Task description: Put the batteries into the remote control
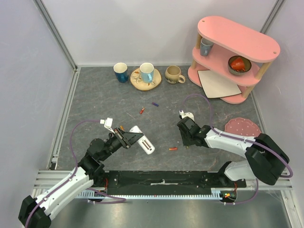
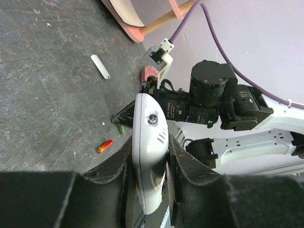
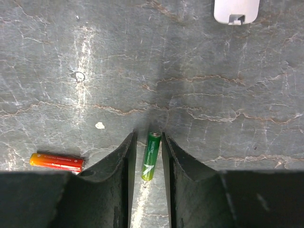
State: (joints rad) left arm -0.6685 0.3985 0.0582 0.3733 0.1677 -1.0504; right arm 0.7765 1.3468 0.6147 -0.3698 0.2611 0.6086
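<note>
My left gripper point(image 1: 124, 137) is shut on the white remote control point(image 1: 142, 139) and holds it off the table; in the left wrist view the fingers point(image 2: 118, 166) clamp its sides point(image 2: 149, 142). My right gripper point(image 1: 186, 141) is down at the table, jaws a little apart, with a green battery point(image 3: 152, 154) lying tilted between the fingers point(image 3: 118, 161). A gap shows on the battery's left side. A red-orange battery point(image 3: 56, 161) lies just to its left point(image 1: 173, 148). A red battery point(image 1: 142, 110) and a purple one point(image 1: 155, 104) lie farther back.
A white battery cover point(image 3: 236, 10) lies beyond the right gripper. At the back stand a blue cup point(image 1: 120, 72), a cup on a wooden coaster point(image 1: 146, 76), a tan mug point(image 1: 173, 74) and a pink shelf point(image 1: 237, 42) with a white card point(image 1: 217, 84). A pink mat point(image 1: 242, 126) lies right.
</note>
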